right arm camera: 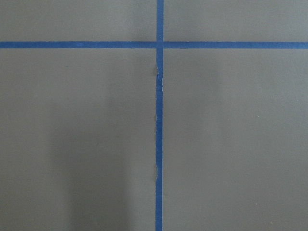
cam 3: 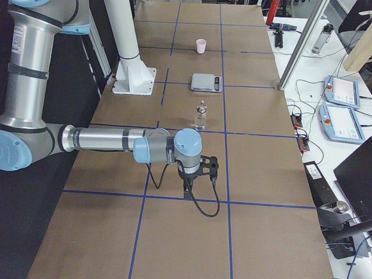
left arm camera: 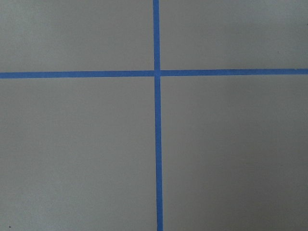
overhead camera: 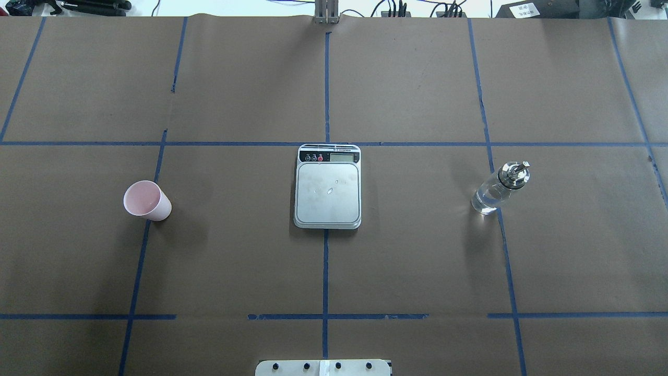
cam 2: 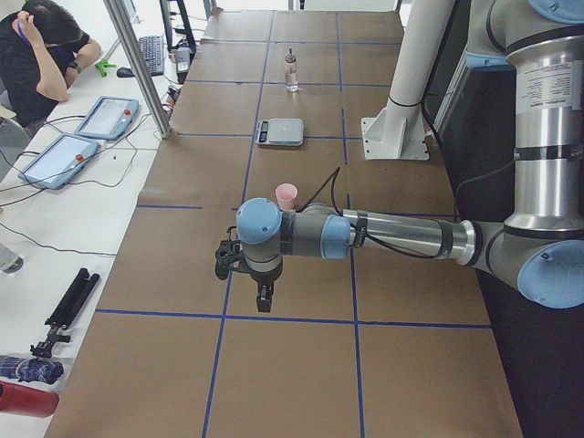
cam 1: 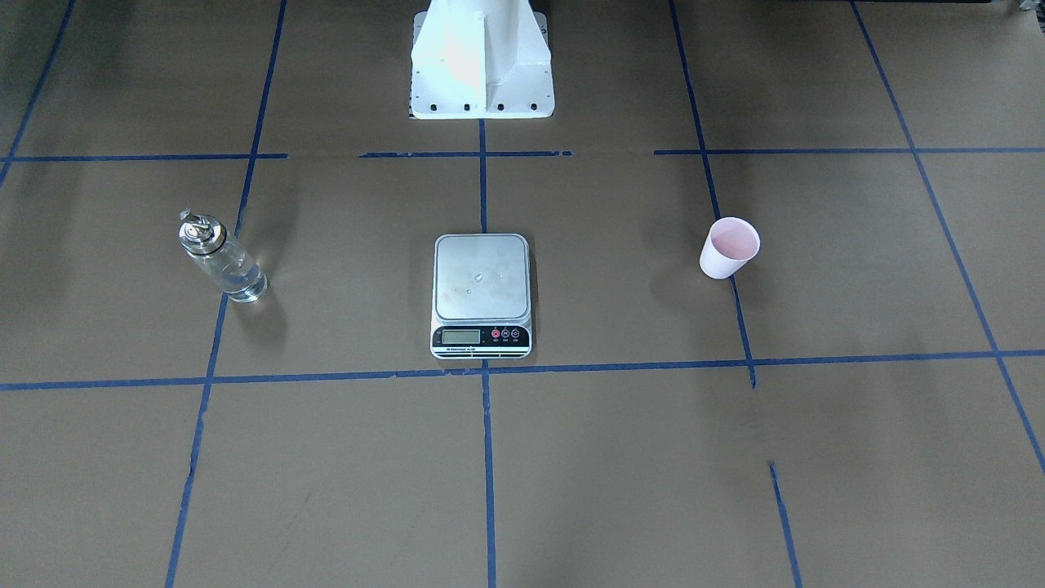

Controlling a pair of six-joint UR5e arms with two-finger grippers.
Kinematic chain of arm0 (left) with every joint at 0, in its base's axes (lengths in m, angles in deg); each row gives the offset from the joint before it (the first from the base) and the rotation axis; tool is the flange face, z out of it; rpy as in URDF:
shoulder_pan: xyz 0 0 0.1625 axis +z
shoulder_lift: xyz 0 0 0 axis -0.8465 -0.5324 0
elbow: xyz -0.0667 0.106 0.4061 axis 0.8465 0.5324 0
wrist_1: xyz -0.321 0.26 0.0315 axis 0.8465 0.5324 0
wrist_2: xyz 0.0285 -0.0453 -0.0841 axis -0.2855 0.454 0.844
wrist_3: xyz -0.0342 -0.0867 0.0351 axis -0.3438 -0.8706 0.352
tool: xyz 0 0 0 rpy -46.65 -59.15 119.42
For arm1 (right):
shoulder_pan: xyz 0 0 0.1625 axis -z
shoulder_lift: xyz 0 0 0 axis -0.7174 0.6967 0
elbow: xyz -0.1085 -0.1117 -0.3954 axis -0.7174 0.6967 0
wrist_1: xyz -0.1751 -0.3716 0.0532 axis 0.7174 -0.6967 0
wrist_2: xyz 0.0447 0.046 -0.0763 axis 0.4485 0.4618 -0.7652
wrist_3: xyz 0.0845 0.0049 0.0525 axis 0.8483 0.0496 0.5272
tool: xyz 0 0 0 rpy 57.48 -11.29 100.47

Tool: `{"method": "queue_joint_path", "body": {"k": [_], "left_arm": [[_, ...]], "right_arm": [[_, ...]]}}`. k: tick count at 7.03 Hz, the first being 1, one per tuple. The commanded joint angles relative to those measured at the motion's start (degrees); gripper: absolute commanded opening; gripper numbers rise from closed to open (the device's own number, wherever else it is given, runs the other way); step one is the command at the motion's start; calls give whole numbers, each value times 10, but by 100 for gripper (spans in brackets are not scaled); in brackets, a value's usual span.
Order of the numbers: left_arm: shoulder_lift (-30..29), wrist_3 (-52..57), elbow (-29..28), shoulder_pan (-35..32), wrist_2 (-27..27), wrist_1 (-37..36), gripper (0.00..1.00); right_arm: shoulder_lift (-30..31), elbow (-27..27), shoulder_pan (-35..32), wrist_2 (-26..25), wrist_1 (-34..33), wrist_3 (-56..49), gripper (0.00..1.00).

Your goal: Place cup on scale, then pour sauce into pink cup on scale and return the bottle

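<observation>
The pink-lined cup stands upright on the table's left side, but on the right in the front view. The scale lies in the middle with a bare steel platform. The clear bottle with its silver pourer stands upright on the right, holding clear liquid. My left gripper hangs over the table's near-left end, well short of the cup. My right gripper hangs short of the bottle. I cannot tell whether either is open or shut.
Brown paper with blue tape grid lines covers the table. The white robot base stands behind the scale. Both wrist views show only a tape cross on paper. A seated person and tablets are at a side desk.
</observation>
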Motion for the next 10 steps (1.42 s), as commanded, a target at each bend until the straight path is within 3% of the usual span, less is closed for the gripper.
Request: {"method": "queue_joint_path", "body": {"k": [1,4,5,7,9,10], "left_arm": [[0,1,1,5,0,4,100],[0,3,-1,6,-3,47,100],[0,0,-6,30,-5,88,100],[-3,-2,-16,39,-4,161,100],[-4,0,-21,38,-3,237,100],[-45,-2,-28,38,-4,298,100]], "right_arm": [[1,0,2,0,0,0,100],[-3,-11,6,11,1,0,100],[-8,-15,7,34,16,5,100],[-23,-10,8,46,117,9,100],[-66,9,6,42,120,10,100],[-68,16,6,43,120,9,100]]}}
